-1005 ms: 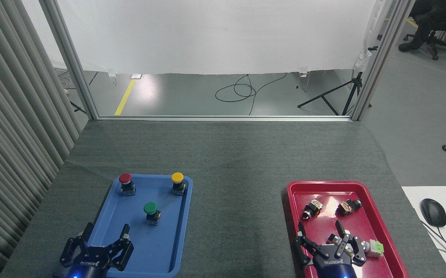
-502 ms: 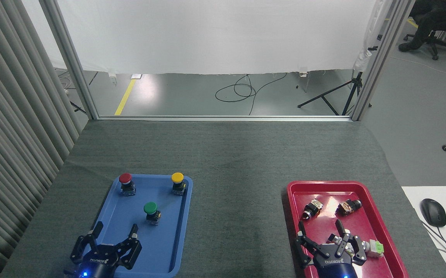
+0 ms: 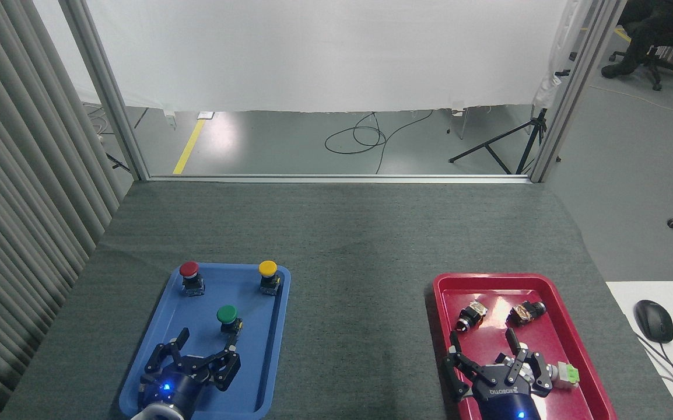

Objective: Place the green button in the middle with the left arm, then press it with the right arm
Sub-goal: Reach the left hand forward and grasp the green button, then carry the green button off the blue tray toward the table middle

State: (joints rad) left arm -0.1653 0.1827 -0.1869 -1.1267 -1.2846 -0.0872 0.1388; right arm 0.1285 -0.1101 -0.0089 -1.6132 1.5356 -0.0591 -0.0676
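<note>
The counter (image 3: 336,245) is covered in dark grey-green woven cloth, with a white curtain, a grey floor and a coiled cable beyond its far edge. A blue tray (image 3: 164,318) sits on the left, a red tray (image 3: 570,332) on the right, and the middle (image 3: 360,315) between them is bare cloth. The green button (image 3: 228,321) stands upright in the blue tray, nearer than the red button (image 3: 190,277) and the yellow button (image 3: 268,276), which stand along the tray's far end. The left arm's gripper (image 3: 205,344) is over the near part of the blue tray, jaws spread wide and empty, one fingertip just beside the green button's base; contact cannot be confirmed. The right arm's gripper (image 3: 482,350) is over the near part of the red tray, jaws wide and empty, near two small black parts (image 3: 500,315) and a white-and-green part (image 3: 567,373).
</note>
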